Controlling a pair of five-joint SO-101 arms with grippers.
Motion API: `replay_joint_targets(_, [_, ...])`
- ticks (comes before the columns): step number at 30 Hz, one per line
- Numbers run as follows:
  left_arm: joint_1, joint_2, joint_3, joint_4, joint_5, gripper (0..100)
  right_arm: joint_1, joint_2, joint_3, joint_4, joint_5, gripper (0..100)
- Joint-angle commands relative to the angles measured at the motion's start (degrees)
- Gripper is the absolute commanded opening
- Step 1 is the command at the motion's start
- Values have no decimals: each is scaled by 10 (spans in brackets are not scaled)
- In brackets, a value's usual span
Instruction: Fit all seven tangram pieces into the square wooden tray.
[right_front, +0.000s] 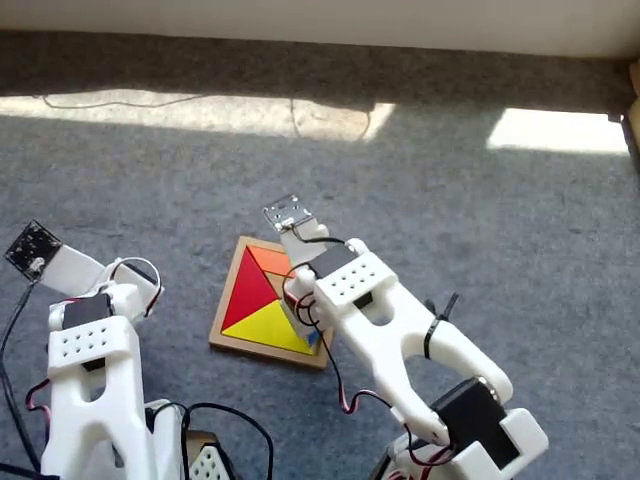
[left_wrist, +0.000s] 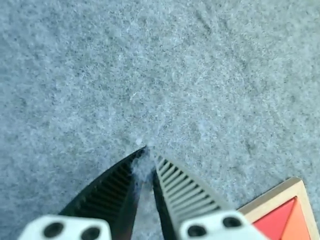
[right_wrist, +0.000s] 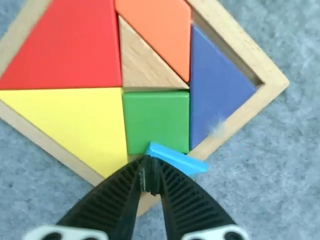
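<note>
High view puts the last sky-blue piece (right_front: 313, 338), touched by the right gripper (right_wrist: 150, 172), unseated at the tray's (right_front: 226, 295) 5 o'clock corner, six others seated; left gripper (left_wrist: 149, 155) closed, empty.

The tool (right_wrist: 151, 170), jaws nearly together, touches a light blue piece (right_wrist: 177, 159) tilted on the rim of the tray (right_wrist: 240, 42), beside the green square (right_wrist: 156, 120). The red triangle (right_wrist: 70, 45), yellow triangle (right_wrist: 75, 120), orange piece (right_wrist: 155, 30), wooden triangle (right_wrist: 142, 67) and dark blue triangle (right_wrist: 215, 85) lie flat inside.
</note>
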Motion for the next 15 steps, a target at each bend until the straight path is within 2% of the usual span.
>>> replay_joint_targets(1, [-7, -15, -2, -8, -4, 5, -22, 14, 15, 11, 8, 4])
replay_joint_targets(7, [-8, -15, -2, -8, -4, 5, -74, 11, 55, 7, 62, 4])
replay_joint_targets(15, [-8, -15, -2, -8, -4, 5, -60, 4, 52, 11, 62, 4])
